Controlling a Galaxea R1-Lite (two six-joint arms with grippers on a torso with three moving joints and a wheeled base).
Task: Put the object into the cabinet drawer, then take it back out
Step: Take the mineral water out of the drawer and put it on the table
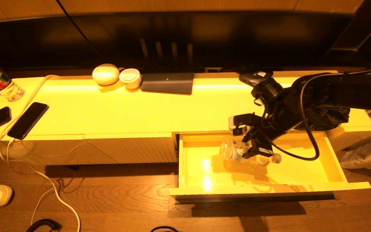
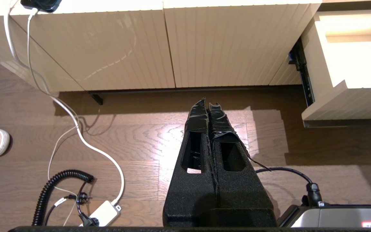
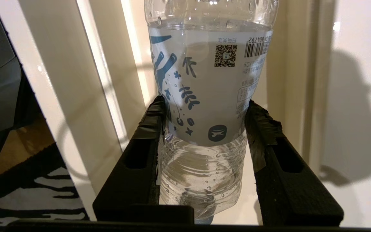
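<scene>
Overhead head view; wrist close-ups, drawer [image 1: 256, 190] shared.

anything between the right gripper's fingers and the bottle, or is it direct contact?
Nothing between them. In the right wrist view both fingers press straight on the water bottle, one on each side. Head view shows the right gripper holding it over the open cabinet drawer.

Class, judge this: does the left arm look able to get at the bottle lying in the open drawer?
Probably not readily: the right tool already clamps the bottle inside the drawer.
</scene>
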